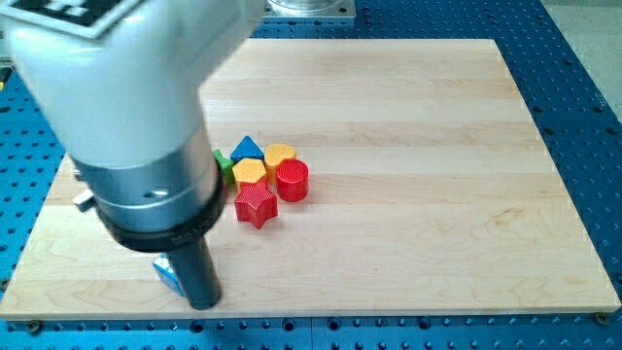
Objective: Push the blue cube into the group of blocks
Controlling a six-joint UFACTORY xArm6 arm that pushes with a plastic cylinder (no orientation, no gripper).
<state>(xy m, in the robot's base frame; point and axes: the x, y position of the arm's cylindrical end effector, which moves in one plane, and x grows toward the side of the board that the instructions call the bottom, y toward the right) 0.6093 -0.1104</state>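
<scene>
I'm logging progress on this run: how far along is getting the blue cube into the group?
Done: nothing visible yet. The blue cube sits near the view's bottom edge, apart from the cluster around the red star. In hand: my tip is beside the cube, on its right. Left: the whole push toward the group.

Blue cube (166, 273): mostly hidden behind my rod, only one corner visible, near the board's bottom edge at the view's left. It lies well apart from the block group, below-left of the red star (256, 205).
</scene>
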